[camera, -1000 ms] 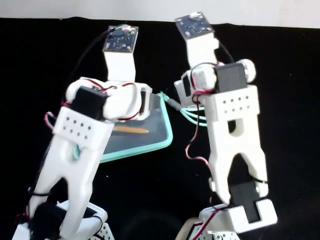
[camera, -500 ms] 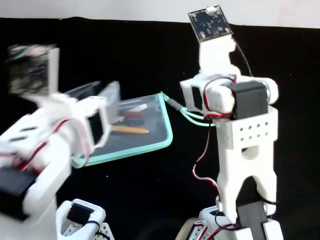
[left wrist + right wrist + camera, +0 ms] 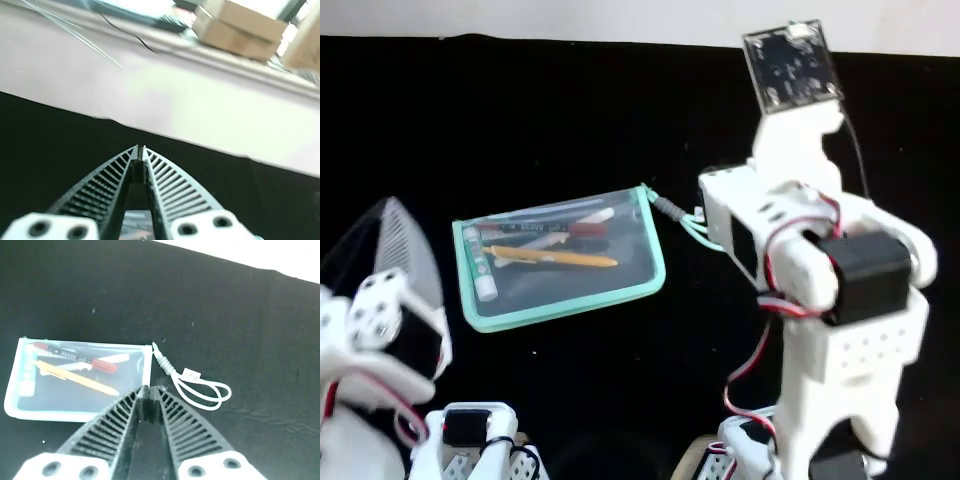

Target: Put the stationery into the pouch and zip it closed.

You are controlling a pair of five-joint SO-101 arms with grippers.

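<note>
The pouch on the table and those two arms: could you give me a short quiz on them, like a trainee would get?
1. True or false: the orange pen lies inside the pouch.
2. The right gripper is: A open; B shut, holding nothing; C shut on the pouch.
3. What colour is the pouch's edging?
Key: 1 true; 2 B; 3 teal.

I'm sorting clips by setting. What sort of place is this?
Probably an indoor lab or office workbench: a black-covered table with a clear pouch lying on it, and cardboard boxes stacked in the room behind it.
</note>
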